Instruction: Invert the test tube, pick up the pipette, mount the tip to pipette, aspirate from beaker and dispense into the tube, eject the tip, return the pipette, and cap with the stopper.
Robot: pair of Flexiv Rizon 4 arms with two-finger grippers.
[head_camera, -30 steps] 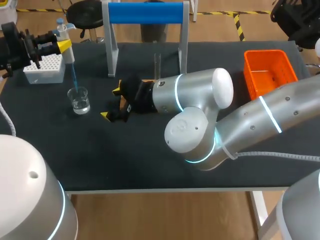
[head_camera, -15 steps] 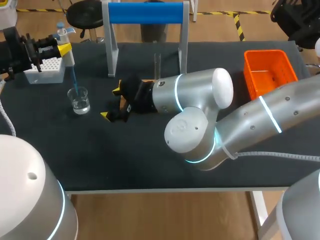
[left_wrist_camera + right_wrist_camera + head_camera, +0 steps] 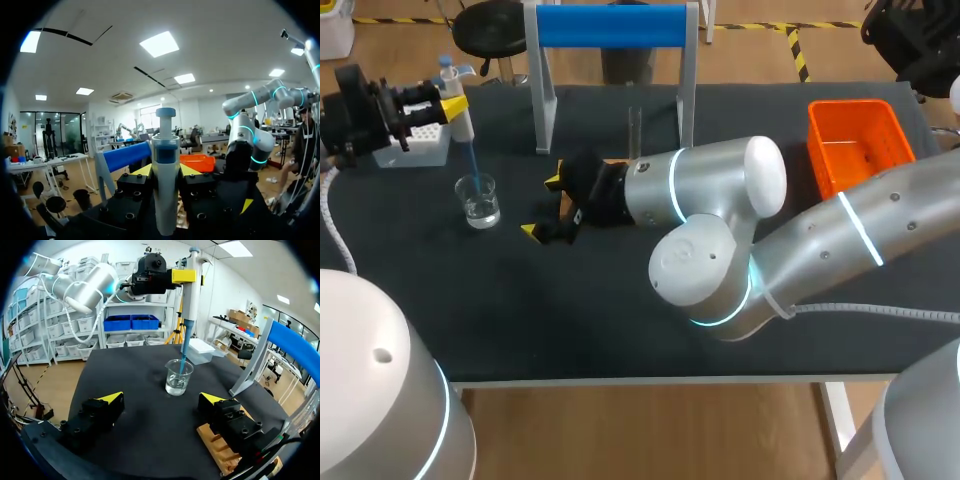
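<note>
Head view: left tool (image 3: pixel 446 100) shifted pipette (image 3: pixel 461 108); tip (image 3: pixel 473 165) still in beaker (image 3: pixel 479 202).

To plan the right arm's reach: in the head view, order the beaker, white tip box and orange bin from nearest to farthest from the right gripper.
1. beaker, just left of the right gripper.
2. white tip box, rear left corner.
3. orange bin, rear right.

- 1 pipette (image 3: pixel 466 128), upper left
- 1 beaker (image 3: pixel 478 200)
- 1 test tube (image 3: pixel 634 130)
- 1 tip box (image 3: pixel 415 140)
- 1 orange bin (image 3: pixel 823 165), upper right
- 1 blue-barred stand (image 3: pixel 610 25)
- 2 grippers: left gripper (image 3: pixel 452 100), right gripper (image 3: pixel 542 206)
</note>
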